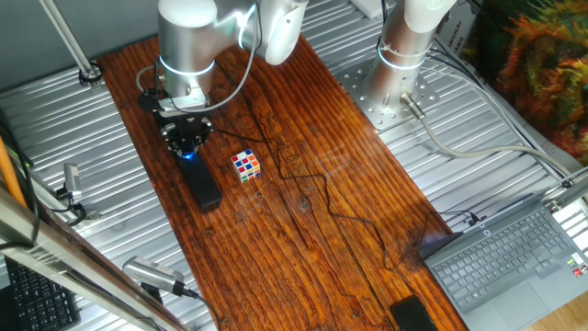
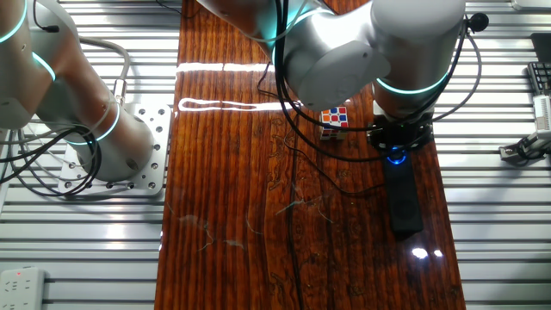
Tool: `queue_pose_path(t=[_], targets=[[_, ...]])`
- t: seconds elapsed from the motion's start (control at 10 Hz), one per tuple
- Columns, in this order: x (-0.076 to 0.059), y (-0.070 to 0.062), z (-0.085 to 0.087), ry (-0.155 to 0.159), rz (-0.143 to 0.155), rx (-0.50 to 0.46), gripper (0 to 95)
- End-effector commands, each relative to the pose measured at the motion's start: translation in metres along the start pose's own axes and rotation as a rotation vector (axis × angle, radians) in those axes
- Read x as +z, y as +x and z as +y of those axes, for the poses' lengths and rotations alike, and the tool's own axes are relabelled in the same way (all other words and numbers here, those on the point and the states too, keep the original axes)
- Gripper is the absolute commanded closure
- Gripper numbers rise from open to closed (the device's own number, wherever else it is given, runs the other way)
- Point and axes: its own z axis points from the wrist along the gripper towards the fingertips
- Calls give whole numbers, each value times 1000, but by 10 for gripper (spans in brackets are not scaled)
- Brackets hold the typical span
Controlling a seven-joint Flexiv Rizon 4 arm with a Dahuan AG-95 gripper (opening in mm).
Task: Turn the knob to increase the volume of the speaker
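Gripper [image 1: 187, 140] down over the knob [image 1: 189, 154] at the middle of the speaker [image 1: 202, 184], fingers gathered close around the blue glow; whether they actually pinch the dial or sit just off it cannot be told from either view. Speaker lying flat on the wooden table [image 1: 312, 230], long axis running from under the gripper toward the near edge in one fixed view, close to the table's left side there. In the other fixed view, same arrangement near the right edge: gripper [image 2: 398, 142] above, blue light of the knob [image 2: 396, 157] showing below it, speaker [image 2: 403, 200] stretching toward the camera. Cube [image 1: 245, 165] just beside the speaker, apart from it, also seen beside the gripper in the other view [image 2: 335, 121]. Thin black cable [image 1: 322, 198] trailing across the wood. Laptop [image 1: 514, 257] off the table's right side.
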Motion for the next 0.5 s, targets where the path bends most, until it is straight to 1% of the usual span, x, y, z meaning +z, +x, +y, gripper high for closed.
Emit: queue_pose_path(t=[0.1, 0.2, 0.3, 0.4, 0.5], targets=[[1, -1, -1, 63, -1, 322, 950], [1, -1, -2, 62, 1, 322, 950], [1, -1, -2, 63, 9, 320, 950], [1, -1, -2, 63, 10, 320, 950], [1, -1, -2, 59, 18, 322, 950]])
